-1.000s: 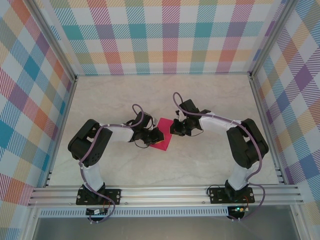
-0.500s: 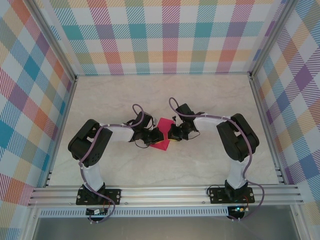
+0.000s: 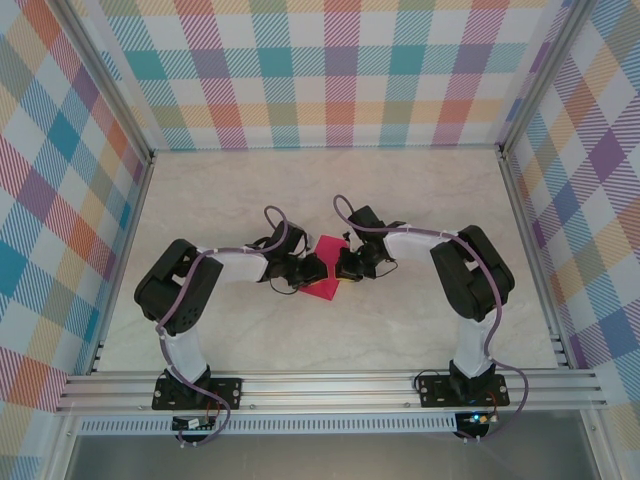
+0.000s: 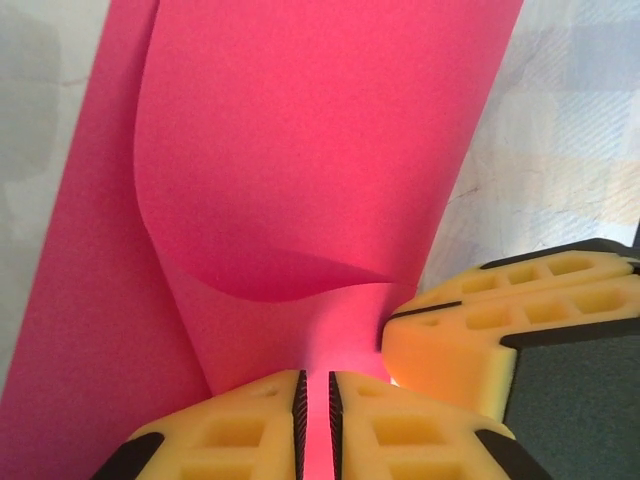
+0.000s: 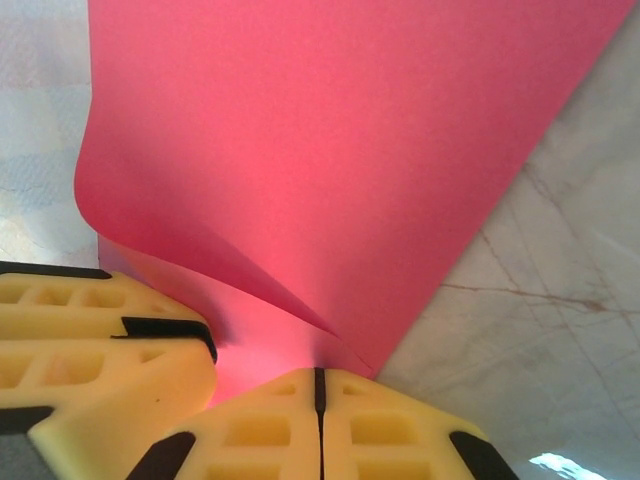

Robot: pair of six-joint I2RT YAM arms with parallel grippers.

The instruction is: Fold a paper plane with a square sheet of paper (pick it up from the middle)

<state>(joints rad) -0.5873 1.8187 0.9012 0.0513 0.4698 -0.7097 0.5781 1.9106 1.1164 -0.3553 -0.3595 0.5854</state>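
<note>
Meeting over the middle of the desk [image 3: 250, 200], both arms reach inward from their bases, and the left claw [image 3: 311, 271] and right claw [image 3: 343, 268] sit just beside each other with the square sheet of paper [image 3: 325, 289] between them. The top view shows the magenta-pink sheet as a narrow patch on the pale marbled surface, its middle hidden under the two claw heads. From the left wrist, the left claw [image 4: 315, 400] has its yellow fingers [image 4: 240, 425] drawn nearly together, a thin pink strip of the sheet [image 4: 320, 150] visible in the slit between them. One layer lies flat along the left side. A second layer bows up and over it in a smooth curl, running down toward the fingers. A yellow finger of the right claw [image 4: 480, 330] touches the sheet just to the right, with desk [image 4: 560, 150] showing beyond. From the right wrist, the right claw [image 5: 318, 385] is pressed together on the near edge of the sheet [image 5: 340, 130], where a soft fold rises into the seam between the pads. The left claw [image 5: 100, 330] sits alongside at lower left, against the paper. Bare desk [image 5: 520, 300] lies to the right of the sheet's straight edge.
</note>
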